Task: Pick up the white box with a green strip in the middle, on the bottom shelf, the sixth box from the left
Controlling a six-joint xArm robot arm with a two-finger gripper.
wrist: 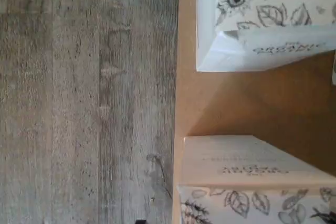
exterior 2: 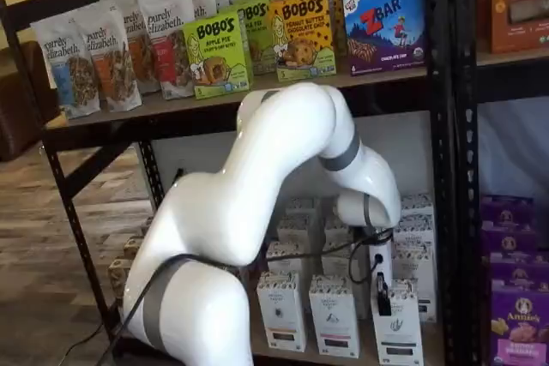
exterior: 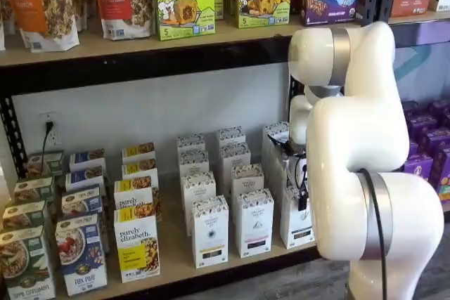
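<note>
The white xArm (exterior 2: 257,203) stood largest in both shelf views, bent down in front of the black steel rack (exterior 2: 442,126). Below it ran the bottom shelf (exterior: 176,261), a tan board carrying rows of cartons. The target, a white box with a green strip (exterior 2: 396,327), stood at the shelf's front edge, directly under the arm's wrist and just beside a similar white box with a dark label (exterior 2: 334,316). The gripper (exterior 2: 383,302) hung at that box's top; one dark finger showed side-on, so whether it was spread or pressed together could not be told. The box looked like a light, stiff paperboard carton, smooth and easily dented; its narrow upper sides seemed the best hold.
</note>
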